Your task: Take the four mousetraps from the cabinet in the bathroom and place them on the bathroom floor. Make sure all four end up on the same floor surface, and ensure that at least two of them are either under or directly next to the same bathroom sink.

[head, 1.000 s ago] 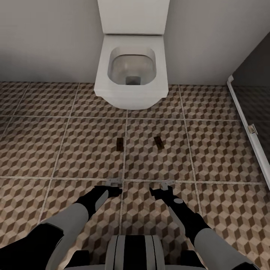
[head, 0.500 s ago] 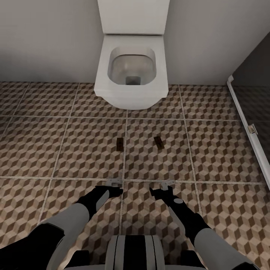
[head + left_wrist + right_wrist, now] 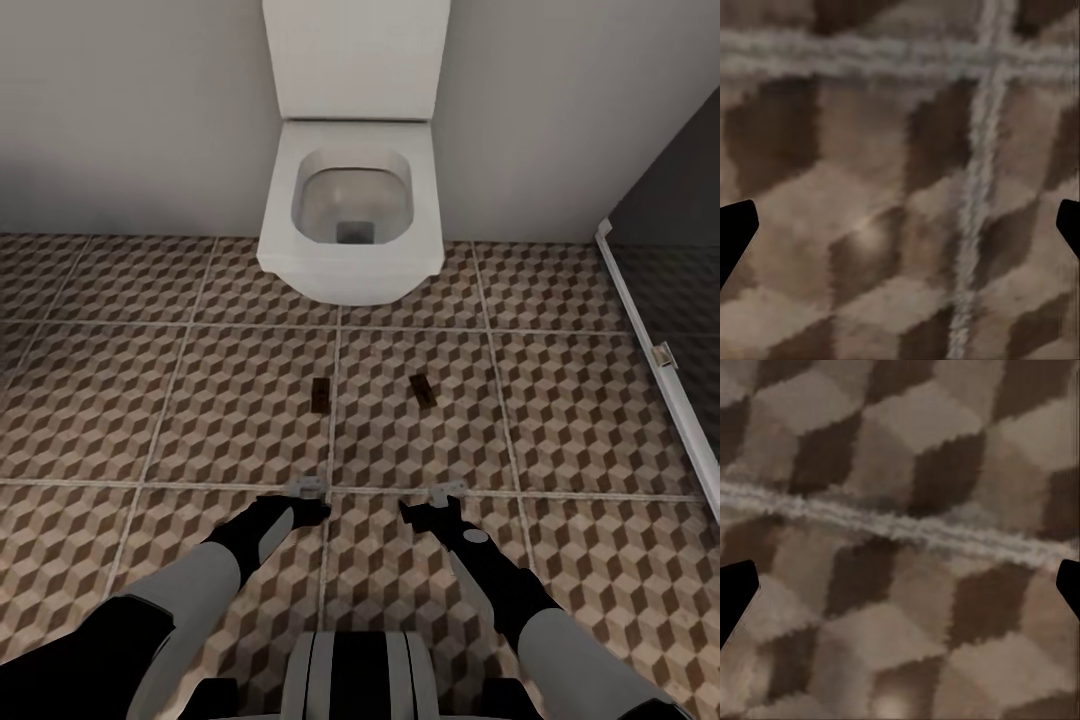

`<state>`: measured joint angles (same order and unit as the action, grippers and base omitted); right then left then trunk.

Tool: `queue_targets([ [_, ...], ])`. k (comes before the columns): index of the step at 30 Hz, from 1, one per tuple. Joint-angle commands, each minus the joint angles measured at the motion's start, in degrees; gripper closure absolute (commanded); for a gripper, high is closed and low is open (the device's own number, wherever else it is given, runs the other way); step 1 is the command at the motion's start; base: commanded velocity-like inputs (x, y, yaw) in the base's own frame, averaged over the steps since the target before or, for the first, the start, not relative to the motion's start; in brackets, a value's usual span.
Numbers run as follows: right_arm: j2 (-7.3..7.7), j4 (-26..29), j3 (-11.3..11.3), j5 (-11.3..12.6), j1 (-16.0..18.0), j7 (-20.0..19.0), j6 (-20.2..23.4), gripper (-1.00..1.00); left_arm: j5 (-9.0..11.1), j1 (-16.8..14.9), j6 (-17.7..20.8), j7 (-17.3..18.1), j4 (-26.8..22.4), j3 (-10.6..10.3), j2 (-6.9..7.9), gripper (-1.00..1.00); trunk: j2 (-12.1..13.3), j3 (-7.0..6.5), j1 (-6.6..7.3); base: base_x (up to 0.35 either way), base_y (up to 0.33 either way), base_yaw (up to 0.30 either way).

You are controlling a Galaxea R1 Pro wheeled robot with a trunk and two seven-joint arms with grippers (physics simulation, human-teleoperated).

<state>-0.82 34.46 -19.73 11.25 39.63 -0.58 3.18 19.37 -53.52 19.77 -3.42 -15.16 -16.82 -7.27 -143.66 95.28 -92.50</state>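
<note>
1. Tool state. My left tool [image 3: 306, 487] and my right tool [image 3: 447, 491] both hang low over the bathroom floor [image 3: 150, 400], released. In each wrist view the two finger tips sit at opposite picture edges with nothing but patterned tile and grout between them.

2. Position of the task's things. Two mousetraps lie flat on the floor, ahead of the tools and between them and the toilet [image 3: 350, 215]. The left mousetrap [image 3: 320, 397] lies just beside a grout line, almost straight ahead of my left tool. The right mousetrap [image 3: 424, 389] lies ahead of my right tool, slightly inboard of it. Each arm is therefore nearest to its own trap.

3. Long axis. The left trap's long axis points away from me, towards the toilet. The right trap's axis is turned a little off that line.

4. Clearances. Open tile surrounds both traps. The toilet bowl bounds the room ahead; a pale framed edge [image 3: 640, 340] bounds it to the right, well apart from the right trap.

5. Assessment. I judge both traps to be short of the required sink placement.
</note>
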Motion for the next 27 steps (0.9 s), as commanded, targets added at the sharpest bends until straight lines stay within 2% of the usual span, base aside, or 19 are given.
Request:
queue_targets([
  [1,0.03,0.1,-0.1,0.5,0.0,0.0,0.2,-1.0,0.6,0.0,0.3,-0.4,-0.1,-0.4,-0.01,-1.0,0.0,-0.2,0.03,0.0,0.0,0.0],
  [27,0.03,0.1,-0.1,0.5,0.0,0.0,0.2,-1.0,0.6,0.0,0.3,-0.4,0.0,-0.5,-0.24,-1.0,0.4,-5.96,0.7,0.0,0.0,0.0],
])
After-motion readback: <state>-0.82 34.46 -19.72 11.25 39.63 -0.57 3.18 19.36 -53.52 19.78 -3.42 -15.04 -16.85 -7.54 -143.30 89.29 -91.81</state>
